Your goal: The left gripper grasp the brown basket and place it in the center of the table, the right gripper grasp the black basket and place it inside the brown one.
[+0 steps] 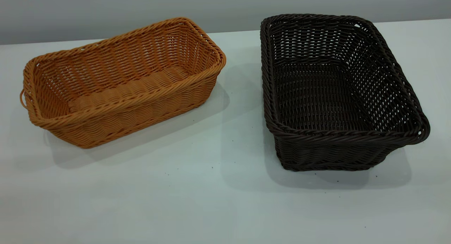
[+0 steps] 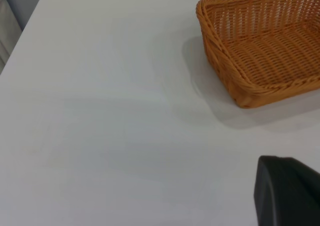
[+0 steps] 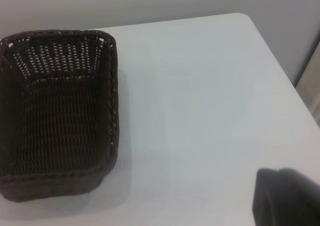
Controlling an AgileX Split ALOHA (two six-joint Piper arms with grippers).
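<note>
Brown basket (image 1: 119,83) and black basket (image 1: 338,92) both stand upright on the white table (image 1: 218,201), apart from each other with a strip of bare tabletop between them. In the exterior view the brown one sits on the left side, turned at a slant so that its long side runs from the near left toward the far middle; a small loop handle shows at its left end. The black one sits on the right side, its long side running roughly from near to far, and its near right corner flares outward. Both are empty, and neither is nested in the other. A few tiny dark specks lie on the table in front of them.

Neither arm appears in the exterior view. The left wrist view shows only a dark part of the left gripper (image 2: 285,191) above bare table, well apart from the brown basket. The right wrist view likewise shows a dark part of the right gripper (image 3: 285,196), well apart from the black basket.
</note>
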